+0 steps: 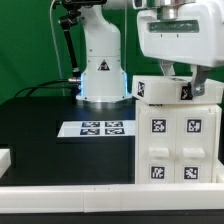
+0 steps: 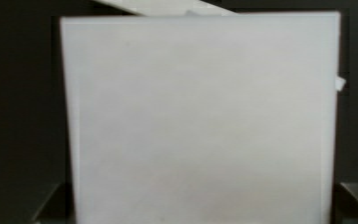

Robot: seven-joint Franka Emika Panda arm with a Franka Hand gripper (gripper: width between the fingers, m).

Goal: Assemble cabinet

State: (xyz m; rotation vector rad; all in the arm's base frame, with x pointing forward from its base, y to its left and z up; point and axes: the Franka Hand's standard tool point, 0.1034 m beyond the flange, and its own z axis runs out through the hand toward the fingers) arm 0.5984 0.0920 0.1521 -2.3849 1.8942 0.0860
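Note:
The cabinet (image 1: 178, 140) stands at the exterior view's right, a white boxy body with several black-and-white tags on its front. A white tagged top block (image 1: 160, 90) rests on its upper edge. My gripper (image 1: 174, 76) reaches down from above, with its dark fingers on either side of this block. In the wrist view the block's plain white face (image 2: 194, 110) fills nearly the whole picture. The dark fingers (image 2: 44, 206) sit tight against its two side edges, so the gripper (image 2: 197, 206) is shut on the block. The cabinet body beneath is hidden there.
The marker board (image 1: 100, 128) lies flat on the black table in front of the arm's white base (image 1: 100, 70). A long white rail (image 1: 70, 190) runs along the table's front edge. A small white part (image 1: 5, 158) shows at the left edge.

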